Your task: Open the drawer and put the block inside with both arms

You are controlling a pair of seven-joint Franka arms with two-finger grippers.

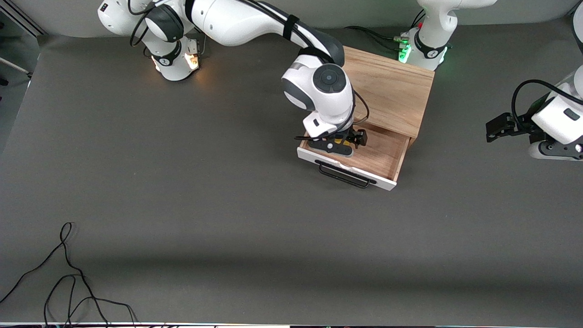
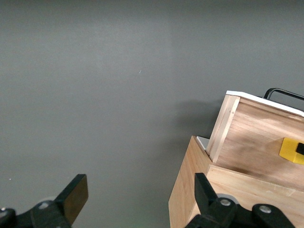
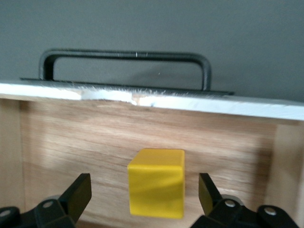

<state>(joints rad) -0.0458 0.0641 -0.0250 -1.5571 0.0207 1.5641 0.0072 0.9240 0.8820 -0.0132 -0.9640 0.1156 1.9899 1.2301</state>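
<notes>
While the drawer [image 1: 364,157] stands pulled out of the cabinet [image 1: 387,91], toward the front camera, the right gripper [image 1: 339,145] is down inside it, at the end nearer the right arm's base, and its fingers [image 3: 78,194] are spread wide. Between them sits the block [image 3: 156,183], resting on the drawer's wooden floor with a clear gap to either finger, so nothing is being gripped. The block looks delivered: it lies flat, square to the drawer's white front panel [image 3: 190,102], with the black handle [image 3: 126,59] just outside that panel.

The relation that matters now is straight up and down. The block sits directly under the open gripper, centred between the fingers, so I'd judge the clean way out is a vertical lift; any sideways drift could nudge the cube or catch the drawer's side wall, which is close by.

Over at the left arm's end of the worktop [image 1: 182,205], the left gripper [image 2: 137,202] waits, held up well apart from the cabinet, fingers [image 2: 76,194] wide open and holding nothing. Its wrist view looks across at the drawer's side, a sliver of yellow showing inside. For closing the drawer, if that is wanted, the handle faces the front camera, and the right arm is much the nearer.
</notes>
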